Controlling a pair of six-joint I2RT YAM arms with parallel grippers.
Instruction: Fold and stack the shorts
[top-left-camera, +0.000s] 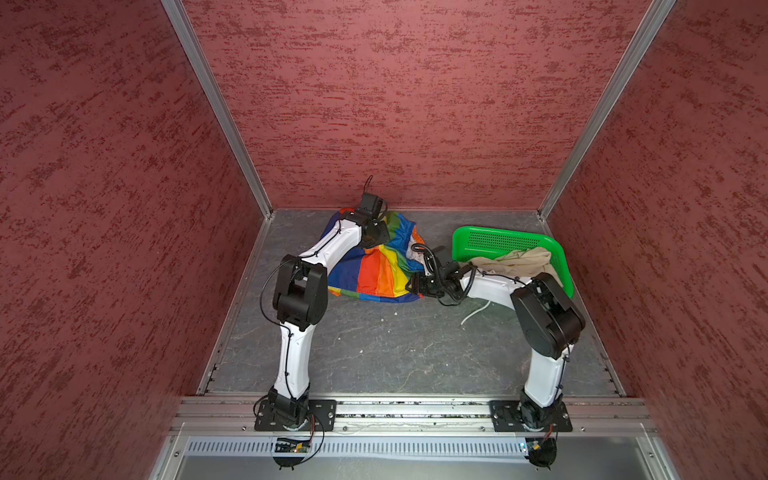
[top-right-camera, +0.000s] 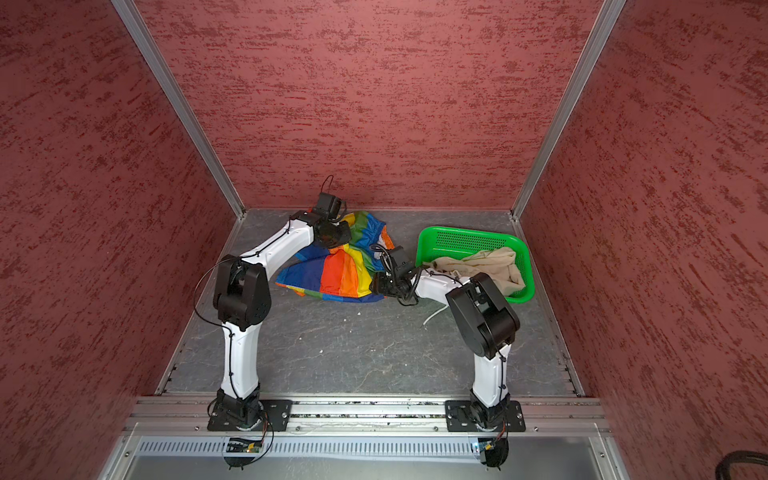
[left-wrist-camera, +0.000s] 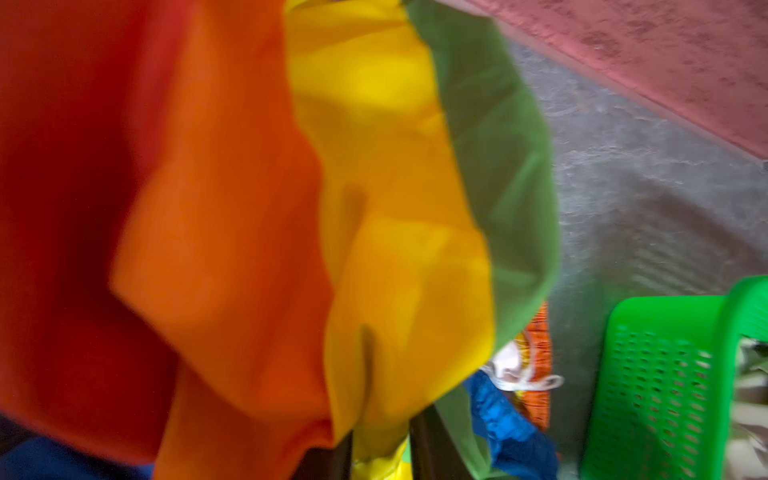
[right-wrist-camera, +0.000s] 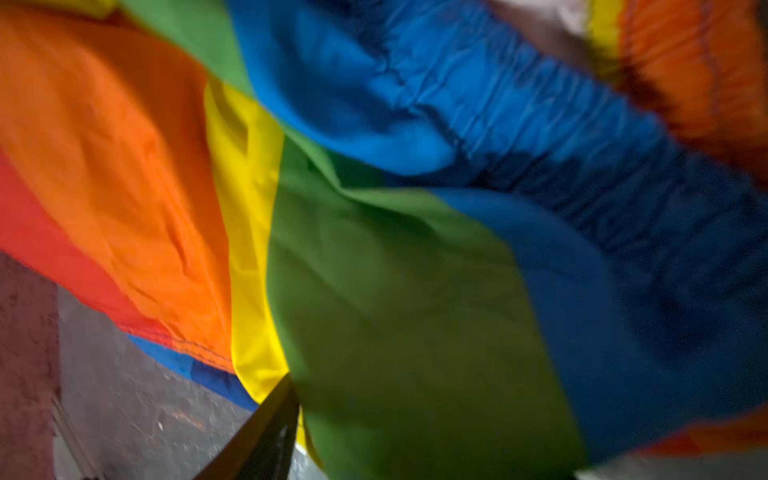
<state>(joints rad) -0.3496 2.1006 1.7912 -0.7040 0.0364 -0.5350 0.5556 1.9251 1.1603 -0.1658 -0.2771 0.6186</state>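
Note:
The rainbow-striped shorts (top-left-camera: 374, 274) (top-right-camera: 332, 274) lie crumpled at the back middle of the floor. My left gripper (top-left-camera: 376, 243) (top-right-camera: 332, 239) sits at their far edge. In the left wrist view it (left-wrist-camera: 380, 432) is slightly open at a fold of the yellow stripe (left-wrist-camera: 374, 208). My right gripper (top-left-camera: 411, 284) (top-right-camera: 374, 284) is at their near right corner. The right wrist view shows one dark finger (right-wrist-camera: 266, 428) beside the green stripe (right-wrist-camera: 395, 291), and cloth hides the other. The beige shorts (top-left-camera: 519, 262) (top-right-camera: 486, 262) lie bunched in the basket.
A green perforated basket (top-left-camera: 498, 239) (top-right-camera: 457, 241) (left-wrist-camera: 665, 374) stands at the back right, close to the right arm. A white drawstring (top-left-camera: 473, 313) (top-right-camera: 434, 316) trails onto the grey floor under that arm. Red walls close in the back and both sides.

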